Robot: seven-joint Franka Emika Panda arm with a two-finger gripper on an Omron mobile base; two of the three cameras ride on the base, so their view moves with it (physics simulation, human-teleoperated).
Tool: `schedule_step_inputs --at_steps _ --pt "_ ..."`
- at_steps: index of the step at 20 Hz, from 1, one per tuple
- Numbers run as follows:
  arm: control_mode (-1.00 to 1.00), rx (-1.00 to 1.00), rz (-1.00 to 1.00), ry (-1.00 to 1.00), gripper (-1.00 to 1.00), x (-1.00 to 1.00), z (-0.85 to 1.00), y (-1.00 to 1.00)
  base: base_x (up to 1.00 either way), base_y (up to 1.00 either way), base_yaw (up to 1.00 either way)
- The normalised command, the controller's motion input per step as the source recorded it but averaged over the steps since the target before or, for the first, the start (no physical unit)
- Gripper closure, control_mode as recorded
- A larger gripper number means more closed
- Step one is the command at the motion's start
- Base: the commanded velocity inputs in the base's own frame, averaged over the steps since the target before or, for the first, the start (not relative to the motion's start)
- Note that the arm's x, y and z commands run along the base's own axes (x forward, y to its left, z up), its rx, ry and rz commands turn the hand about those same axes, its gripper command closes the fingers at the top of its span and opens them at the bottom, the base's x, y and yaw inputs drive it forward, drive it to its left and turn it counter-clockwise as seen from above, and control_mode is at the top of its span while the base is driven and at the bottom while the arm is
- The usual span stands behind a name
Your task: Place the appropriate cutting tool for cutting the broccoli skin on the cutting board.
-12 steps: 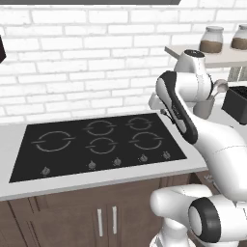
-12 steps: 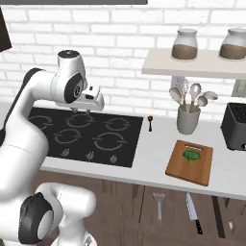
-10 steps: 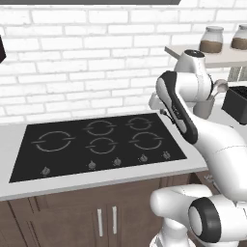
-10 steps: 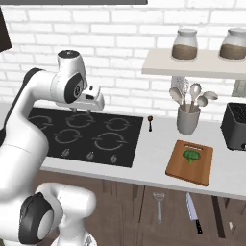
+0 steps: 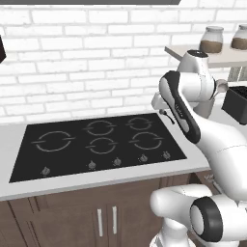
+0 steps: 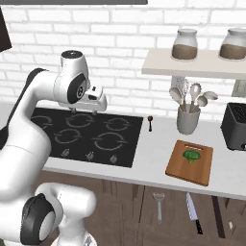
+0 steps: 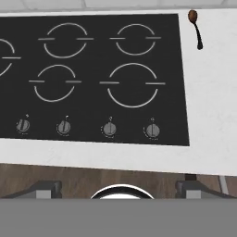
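Fingers (image 7: 118, 189) spread wide, empty, hovering above cooktop (image 7: 92, 74), touching nothing.

White counter (image 6: 153, 161) – cooktop (image 6: 91, 134), cutting board (image 6: 190, 163), utensil pot (image 6: 188, 120).

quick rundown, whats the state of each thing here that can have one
end effector: open, empty, over the cooktop
broccoli: lying on the cutting board
cutting board: flat on the counter
knife: lying in the open drawer below the counter edge
peeler: lying beside the knife
cooktop: bare
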Motion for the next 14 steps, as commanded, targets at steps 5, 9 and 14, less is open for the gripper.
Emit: schedule_step_inputs --at_steps 5,9,14 --pt "-1.0 0.0 0.0 0.0 -1.0 0.0 -0.01 -0.04 0.0 0.0 0.0" --pt "-1.0 0.0 0.0 0.0 -1.0 -0.1 0.0 -0.11 0.0 0.0 0.0" --pt "-1.0 0.0 0.0 0.0 -1.0 -0.19 -0.04 -0.18 0.0 0.0 0.0"
